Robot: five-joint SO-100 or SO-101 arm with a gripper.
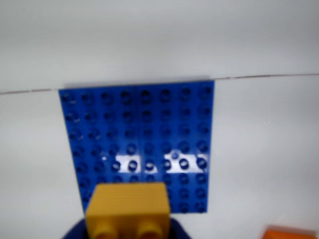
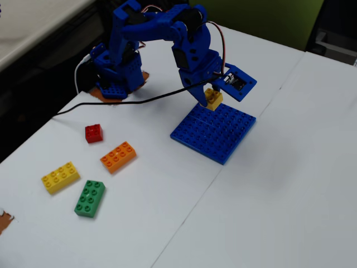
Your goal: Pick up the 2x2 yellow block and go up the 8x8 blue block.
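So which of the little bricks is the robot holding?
The small yellow brick, pinched in the gripper above the blue plate. The red, orange, green and long yellow bricks lie loose on the table.

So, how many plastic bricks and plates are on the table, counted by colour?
Yellow: 2, the 2x2 yellow block in the end effector and a long yellow brick
Red: 1
Orange: 1
Green: 1
Blue: 1, the 8x8 blue block
Total: 6

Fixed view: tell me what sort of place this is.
Probably a hobby or lab workbench: a white table, a small blue robot arm trailing loose wires, and toy bricks like the green brick.
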